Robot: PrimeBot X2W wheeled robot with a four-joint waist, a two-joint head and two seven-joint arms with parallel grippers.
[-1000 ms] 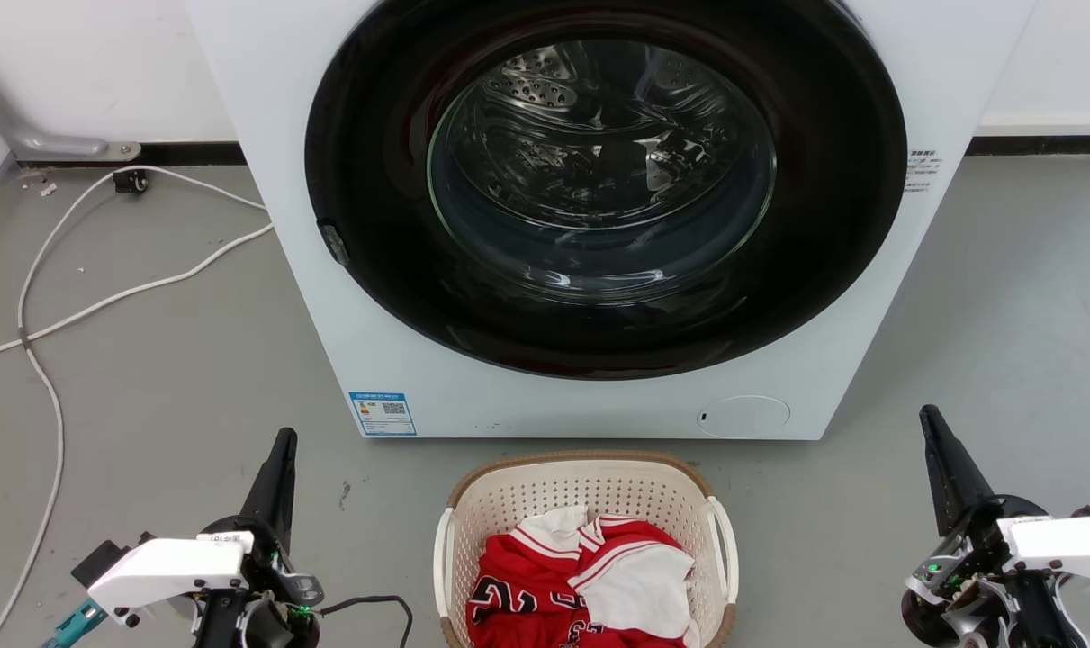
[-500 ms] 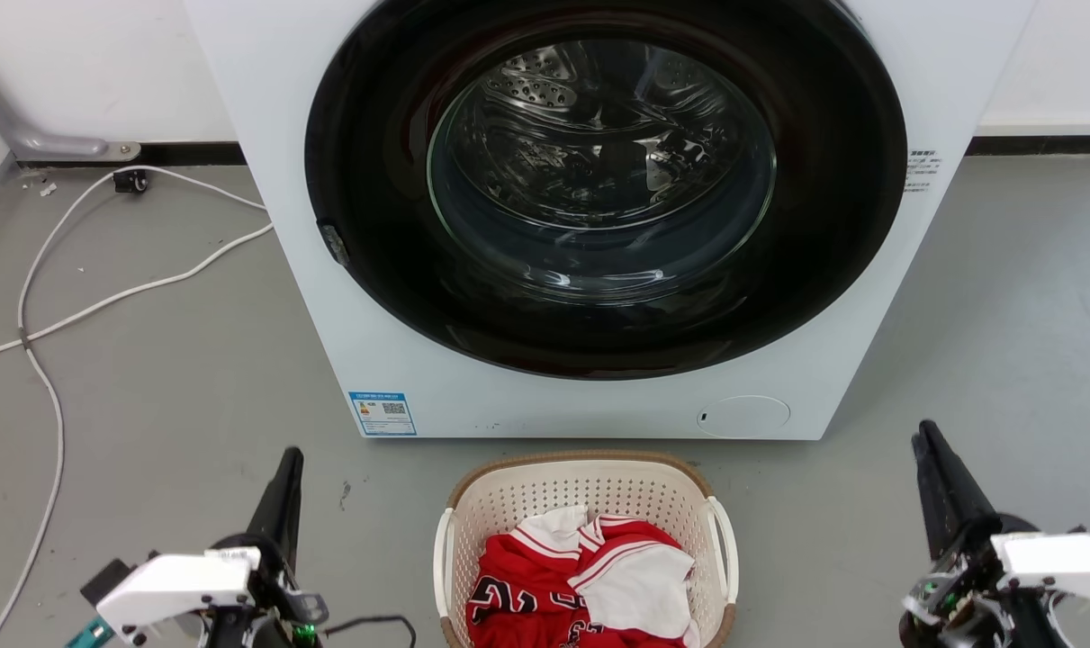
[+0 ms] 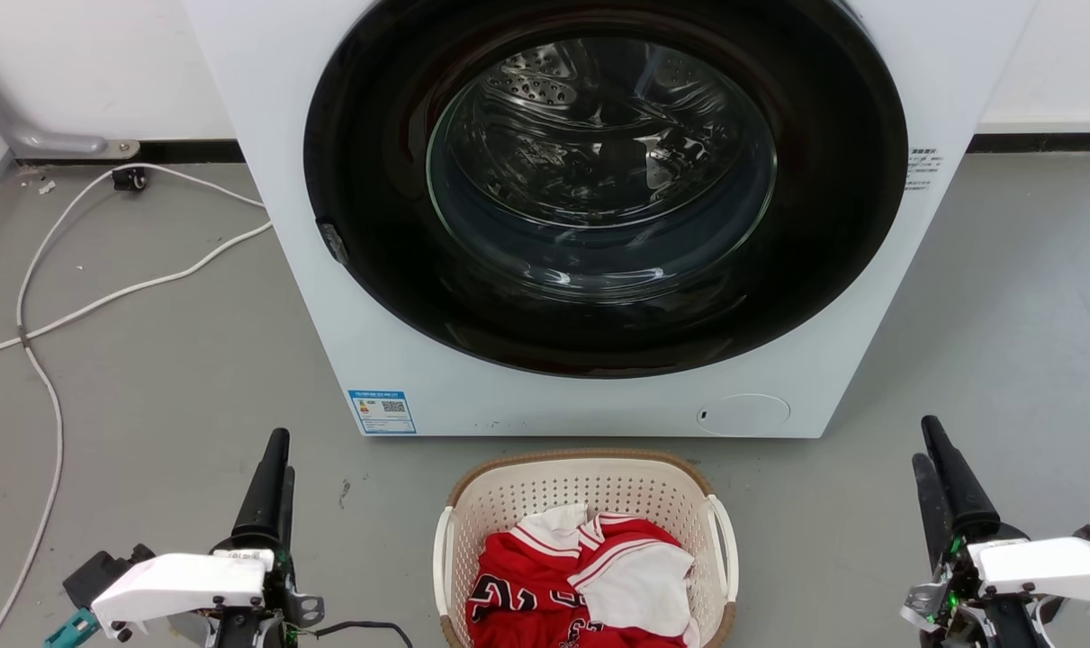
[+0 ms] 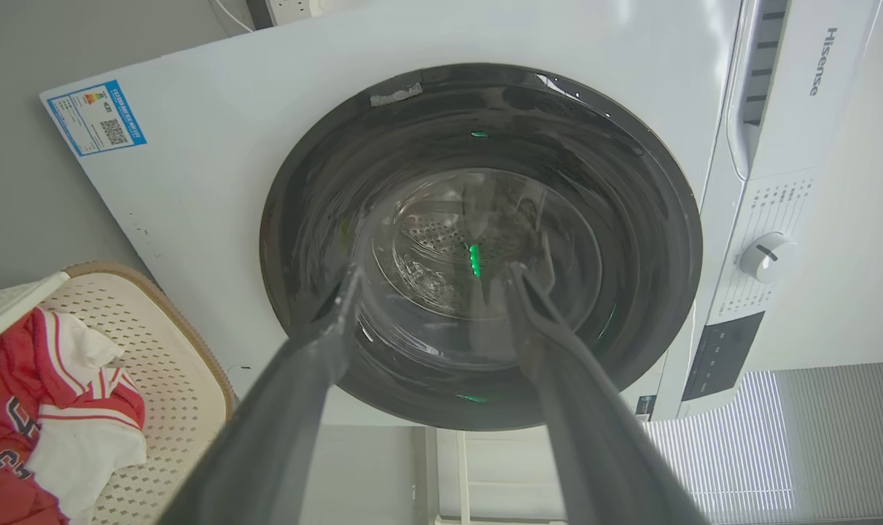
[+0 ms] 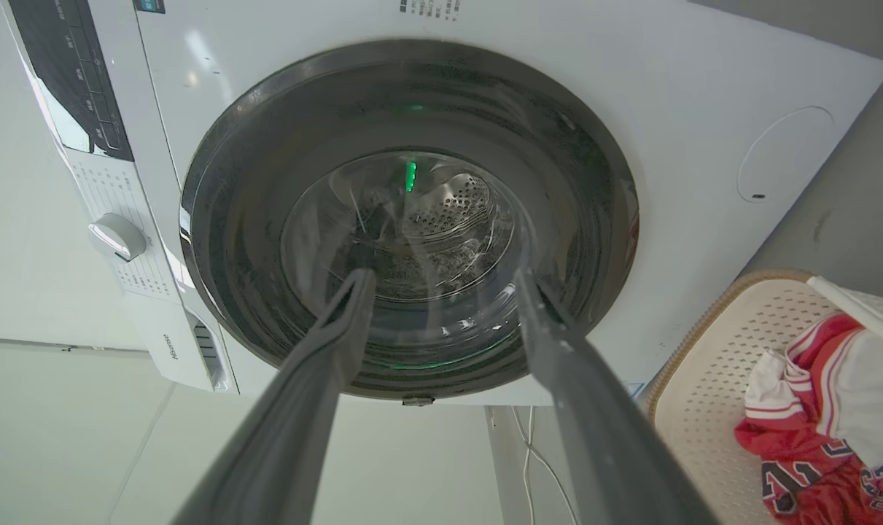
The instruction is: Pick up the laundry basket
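Basket [image 3: 590,459] is sitting upright on the floor [image 3: 175,378] between the two grippers, touching neither. The left gripper [image 3: 279,454] is pointing at the washer [image 3: 265,180], fingers [image 4: 324,343] spread and holding nothing. The right gripper [image 3: 924,441] is doing likewise, fingers parted. Bare floor is lying between each gripper and the white handle [image 3: 440,558] on its side. The far rim is lying near the washer front, with a thin strip of floor between. Its mouth is facing up, with clothes [image 3: 545,585] lying inside. Its near end is running off the head view, so I cannot tell its long axis. A cable [image 3: 103,297] is trailing well to the left.
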